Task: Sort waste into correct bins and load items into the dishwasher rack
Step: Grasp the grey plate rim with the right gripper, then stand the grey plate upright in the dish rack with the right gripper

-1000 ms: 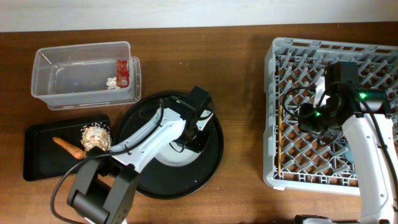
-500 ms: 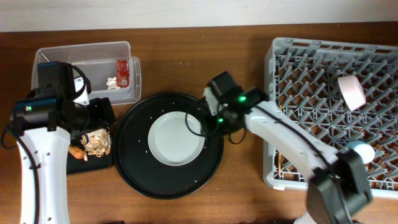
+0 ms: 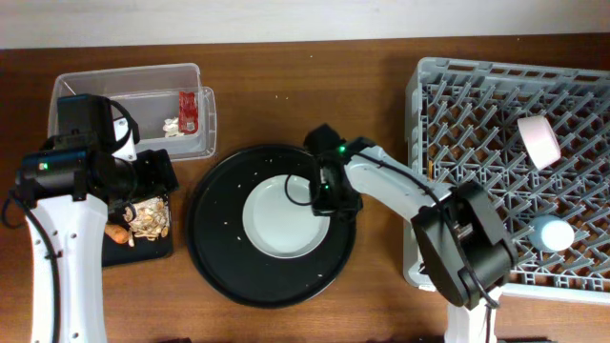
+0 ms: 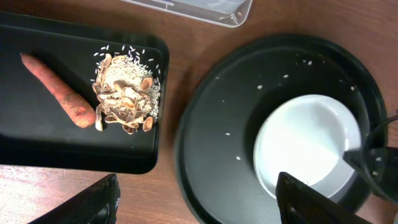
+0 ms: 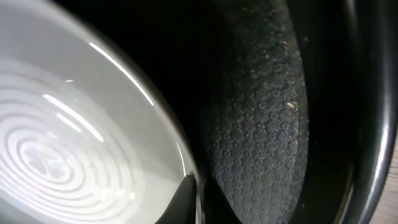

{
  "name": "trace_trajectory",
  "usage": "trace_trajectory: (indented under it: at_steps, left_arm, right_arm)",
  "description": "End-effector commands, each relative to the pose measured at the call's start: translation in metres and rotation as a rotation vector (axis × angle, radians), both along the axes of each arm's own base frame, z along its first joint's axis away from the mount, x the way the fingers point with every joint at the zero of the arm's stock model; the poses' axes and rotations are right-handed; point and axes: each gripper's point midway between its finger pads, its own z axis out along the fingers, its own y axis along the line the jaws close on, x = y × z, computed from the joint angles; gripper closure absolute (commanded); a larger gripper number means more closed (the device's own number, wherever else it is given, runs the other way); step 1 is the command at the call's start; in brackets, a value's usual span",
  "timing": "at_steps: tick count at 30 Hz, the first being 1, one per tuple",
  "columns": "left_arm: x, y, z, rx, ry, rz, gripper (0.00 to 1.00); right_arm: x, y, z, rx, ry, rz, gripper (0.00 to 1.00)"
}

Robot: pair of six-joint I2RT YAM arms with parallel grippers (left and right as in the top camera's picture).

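Observation:
The pale plate (image 3: 276, 221) lies in the large round black tray (image 3: 214, 248). My right gripper (image 3: 324, 197) is at the plate's right rim. In the right wrist view one finger (image 5: 186, 198) lies on the rim of the plate (image 5: 62, 143), shut on it. My left gripper (image 3: 155, 183) is open and empty above the shallow black tray (image 4: 56, 146), which holds the carrot (image 4: 59, 99) and beige food scraps (image 4: 127, 93). The clear tub (image 3: 114, 143) holds the red wrapper (image 3: 188, 110) and white scrap (image 3: 172, 124). The grey rack (image 3: 477, 114) holds the bowl (image 3: 538, 140) and blue cup (image 3: 553, 232). The chopsticks are mostly hidden.
The round black tray (image 4: 217, 155) lies between the black rectangular tray and the rack, with a few rice grains on it. The right arm (image 3: 400, 191) stretches from the rack's left edge across bare wooden table (image 3: 315, 86) to the plate.
One second ago the left arm was at the plate and the right arm over the rack. Since half a second ago, the right gripper has closed on the plate's rim; plate and round tray shifted slightly right.

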Motion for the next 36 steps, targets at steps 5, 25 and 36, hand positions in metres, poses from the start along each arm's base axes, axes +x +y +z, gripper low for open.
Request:
trace_trajectory:
  at_steps: [5, 25, 36]
  left_arm:
    - [0.000, 0.000, 0.004, 0.000, -0.013, -0.003, 0.20]
    - [0.001, 0.000, 0.004, 0.000, -0.013, -0.003, 0.20]
    - [0.001, 0.001, 0.004, 0.001, -0.016, -0.003, 0.20]
  right_arm:
    - [0.023, -0.079, -0.007, -0.199, -0.029, -0.076, 0.96]
    - [0.066, -0.383, 0.250, -1.207, -0.628, -0.551, 0.96]
    - [0.100, -0.317, 0.176, -0.848, -0.569, -0.393, 0.96]
